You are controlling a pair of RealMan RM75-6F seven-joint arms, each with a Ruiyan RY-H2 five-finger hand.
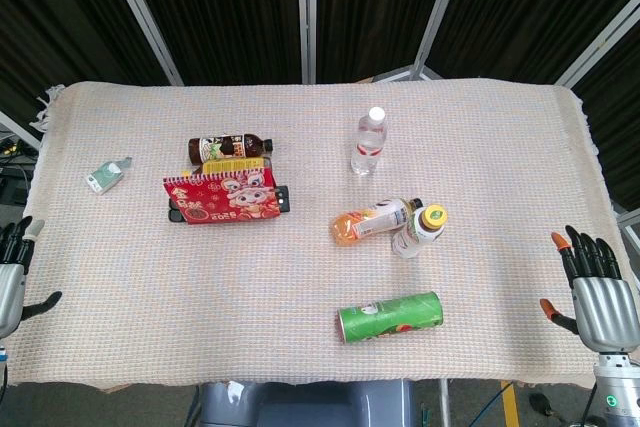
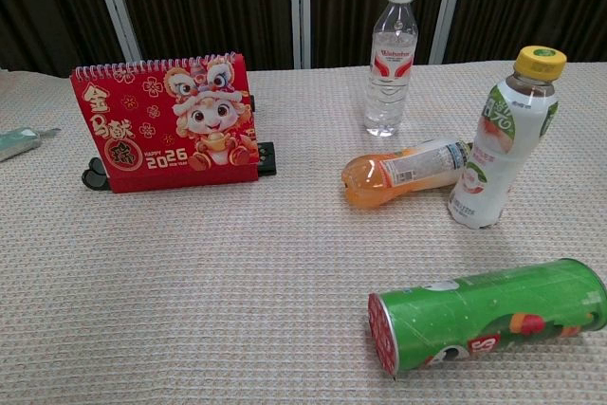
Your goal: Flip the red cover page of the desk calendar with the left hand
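I am looking at a robot test room, not a home. Dark panels in metal frames (image 1: pixel 310 7) are standing behind the table (image 1: pixel 300 347), and loose cables (image 1: pixel 495 405) are lying on the floor.

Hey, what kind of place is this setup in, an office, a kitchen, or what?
Probably a robot test or data-collection booth, not a lived-in room: dark curtain panels in metal frames close off the back, and a cloth-covered table holds scattered props such as a desk calendar and a green canister.

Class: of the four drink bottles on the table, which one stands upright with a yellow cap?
The white-labelled bottle beside the lying orange bottle; the clear water bottle's cap is white.
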